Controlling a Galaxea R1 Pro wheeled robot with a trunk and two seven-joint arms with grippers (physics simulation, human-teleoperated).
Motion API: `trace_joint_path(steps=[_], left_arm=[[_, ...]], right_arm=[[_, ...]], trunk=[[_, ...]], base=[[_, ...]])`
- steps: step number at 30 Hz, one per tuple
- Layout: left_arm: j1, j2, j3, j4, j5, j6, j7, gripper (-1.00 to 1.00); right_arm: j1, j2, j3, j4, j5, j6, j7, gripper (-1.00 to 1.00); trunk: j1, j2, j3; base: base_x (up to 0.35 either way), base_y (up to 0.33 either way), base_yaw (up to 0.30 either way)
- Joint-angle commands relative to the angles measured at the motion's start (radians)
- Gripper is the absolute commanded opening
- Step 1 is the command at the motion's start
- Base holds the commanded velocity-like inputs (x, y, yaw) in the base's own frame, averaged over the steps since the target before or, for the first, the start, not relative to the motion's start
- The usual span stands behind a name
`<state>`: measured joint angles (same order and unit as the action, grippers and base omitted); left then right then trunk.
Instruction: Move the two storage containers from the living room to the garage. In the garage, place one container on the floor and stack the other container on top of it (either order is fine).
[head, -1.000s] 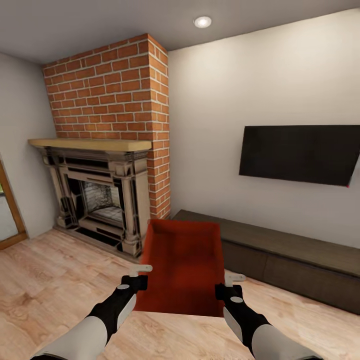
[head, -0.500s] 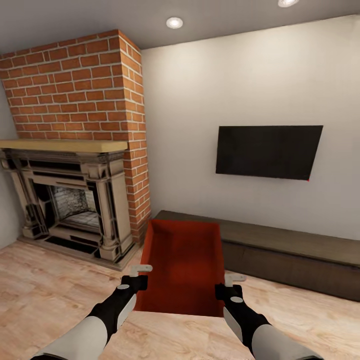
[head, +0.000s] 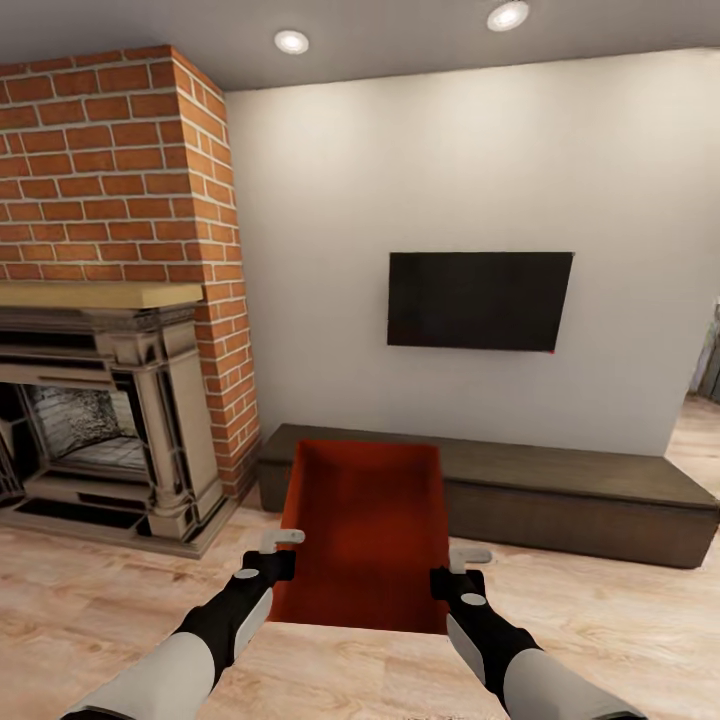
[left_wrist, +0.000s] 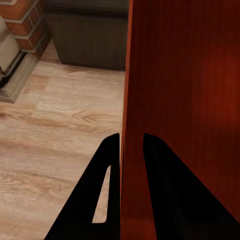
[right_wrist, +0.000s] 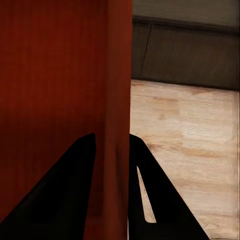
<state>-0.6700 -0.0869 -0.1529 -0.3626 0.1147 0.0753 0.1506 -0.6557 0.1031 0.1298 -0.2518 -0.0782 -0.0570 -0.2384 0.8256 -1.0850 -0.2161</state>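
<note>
Living room walls have slid left, so the robot is turning. Both the left gripper (head: 283, 551) and right gripper (head: 459, 568) pinch one storage container (head: 365, 530) for carrying.

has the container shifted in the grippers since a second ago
No. The storage container sits the same between the left gripper and right gripper; the background shift is camera motion.

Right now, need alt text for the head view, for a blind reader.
Two grippers, left and right, hold an orange-red storage container by its side walls above a wood-plank floor. Behind: a brick fireplace, a wall TV, a long dark low cabinet.
</note>
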Motion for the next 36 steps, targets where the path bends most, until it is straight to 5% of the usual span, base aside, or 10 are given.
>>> trace_joint_path(steps=[1, 36], left_arm=[[0.000, -0.001, -0.002, -0.006, -0.001, -0.011, 0.014, -1.00], [0.000, -0.001, -0.002, -0.005, -0.001, -0.010, 0.014, -1.00]], right_arm=[[-0.001, 0.003, -0.006, 0.005, -0.022, -0.004, -0.004, -1.00], [-0.001, 0.003, -0.006, 0.005, -0.022, -0.004, -0.004, -1.00]], trunk=[[0.000, -0.001, -0.001], [0.000, -0.001, -0.001]], base=[[0.000, 0.000, -0.289], [0.000, 0.000, -0.289]])
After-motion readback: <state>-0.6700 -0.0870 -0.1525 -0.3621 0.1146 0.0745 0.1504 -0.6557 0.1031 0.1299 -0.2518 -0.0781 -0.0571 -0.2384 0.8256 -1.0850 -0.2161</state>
